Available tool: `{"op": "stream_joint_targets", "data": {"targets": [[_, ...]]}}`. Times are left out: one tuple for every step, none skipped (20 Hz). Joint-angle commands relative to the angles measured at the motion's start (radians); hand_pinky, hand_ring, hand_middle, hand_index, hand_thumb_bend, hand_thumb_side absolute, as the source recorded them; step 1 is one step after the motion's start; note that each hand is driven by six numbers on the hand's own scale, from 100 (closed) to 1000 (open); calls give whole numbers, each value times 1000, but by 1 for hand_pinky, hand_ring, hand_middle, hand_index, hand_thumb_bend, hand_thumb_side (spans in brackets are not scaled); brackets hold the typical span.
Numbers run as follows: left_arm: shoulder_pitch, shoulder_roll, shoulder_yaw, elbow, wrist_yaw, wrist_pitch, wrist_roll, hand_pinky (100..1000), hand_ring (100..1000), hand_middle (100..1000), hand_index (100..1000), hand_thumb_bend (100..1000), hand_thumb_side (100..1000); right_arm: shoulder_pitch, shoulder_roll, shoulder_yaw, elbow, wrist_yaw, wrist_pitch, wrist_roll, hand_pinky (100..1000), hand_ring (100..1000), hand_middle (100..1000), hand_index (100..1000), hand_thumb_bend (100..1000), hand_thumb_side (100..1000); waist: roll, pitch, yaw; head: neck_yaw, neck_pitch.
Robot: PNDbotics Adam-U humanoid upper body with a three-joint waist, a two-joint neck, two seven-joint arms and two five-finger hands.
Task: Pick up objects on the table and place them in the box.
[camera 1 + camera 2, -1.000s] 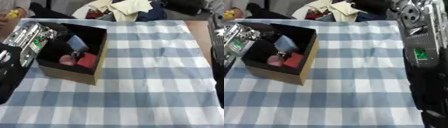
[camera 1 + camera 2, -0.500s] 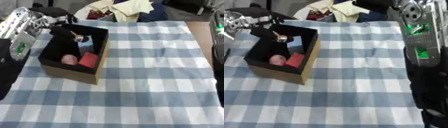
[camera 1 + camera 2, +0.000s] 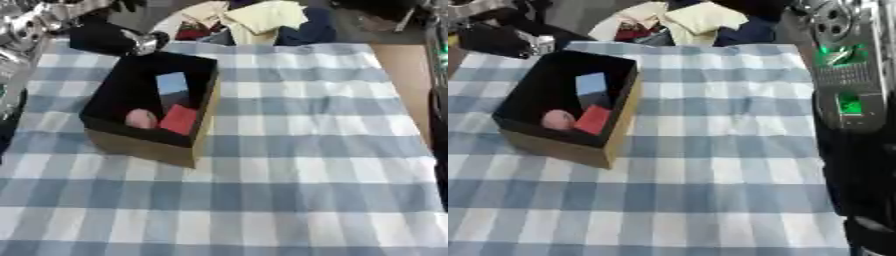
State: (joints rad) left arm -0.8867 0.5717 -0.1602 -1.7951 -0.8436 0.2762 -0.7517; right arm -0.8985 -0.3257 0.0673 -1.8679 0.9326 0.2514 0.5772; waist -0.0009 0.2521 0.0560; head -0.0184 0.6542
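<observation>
box [image 3: 149, 145] sits left on the checked table [image 3: 306, 150]; inside i see a pink ball [image 3: 140, 118], red block [image 3: 179, 119] and blue block [image 3: 591, 83]. they look light and rigid; i'd pinch the blocks across flat sides. left robot hand [image 3: 109, 39] hangs just beyond the far rim; can't tell its fingers. right robot hand seen at the right edge.

soft, even light; both views blurry, the box [image 3: 149, 145] interior dark.
</observation>
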Motion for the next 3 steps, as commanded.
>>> {"op": "stream_joint_targets", "data": {"targets": [[27, 53, 54, -110, 54, 57, 90, 621, 855, 819, 930, 276, 974, -7, -41, -12, -48, -59, 18, -54, 945, 930, 828, 899, 100, 910, 1, -24, 3, -6, 4], [48, 59, 70, -141, 75, 79, 136, 588, 850, 814, 925, 211, 1000, -3, -48, -12, -60, -87, 21, -76, 943, 928, 826, 902, 100, 874, 1, -23, 4, -8, 4], [73, 65, 89, -172, 104, 104, 194, 570, 845, 811, 922, 180, 1000, 3, -55, -12, -74, -125, 21, -102, 941, 927, 825, 902, 100, 859, 0, -23, 5, -10, 4]]}}
